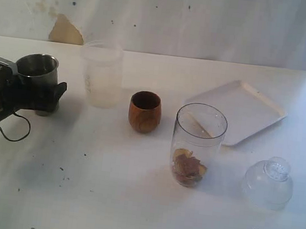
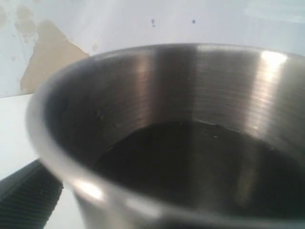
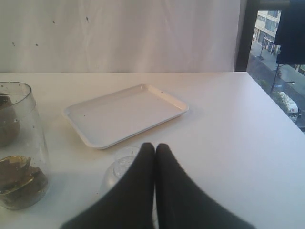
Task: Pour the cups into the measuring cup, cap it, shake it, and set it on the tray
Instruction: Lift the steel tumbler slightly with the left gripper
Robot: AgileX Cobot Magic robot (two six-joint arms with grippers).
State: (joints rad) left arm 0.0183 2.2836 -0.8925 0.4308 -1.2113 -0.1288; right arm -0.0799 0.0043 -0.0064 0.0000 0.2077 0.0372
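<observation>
Left end effector (image 1: 44, 94): near the counter's (image 1: 130, 212) left edge, jaws spread wide on either side of the steel tumbler (image 1: 37, 72). One ribbed pad (image 2: 28, 202) sits just beside the wall. I can't tell whether the pads actually press on it.
Steel tumbler: upright, long axis vertical, mouth up. My wrist view looks straight into it, and the bottom is too dark to read what is inside.
Measuring cup (image 1: 198, 145): upright, right of the counter's middle and nearer the front edge than the tumbler, with brownish pieces lying in its base.
Relation that matters: from the left end effector, the measuring cup lies well off toward the right edge and a little forward. The frosted cup (image 1: 101, 74) and the wooden cup (image 1: 144, 111) stand between them.
Nearer arm: the left, for the tumbler.
Right end effector (image 3: 155, 145): fingers pressed together, holding nothing, short of the clear domed lid (image 3: 119, 169) near the front-right corner.
Tray (image 1: 265, 109): bare, toward the right edge, behind the measuring cup.
My judgement: the carry should lift over or pass in front of the two cups, then tip at the measuring cup's rim.
</observation>
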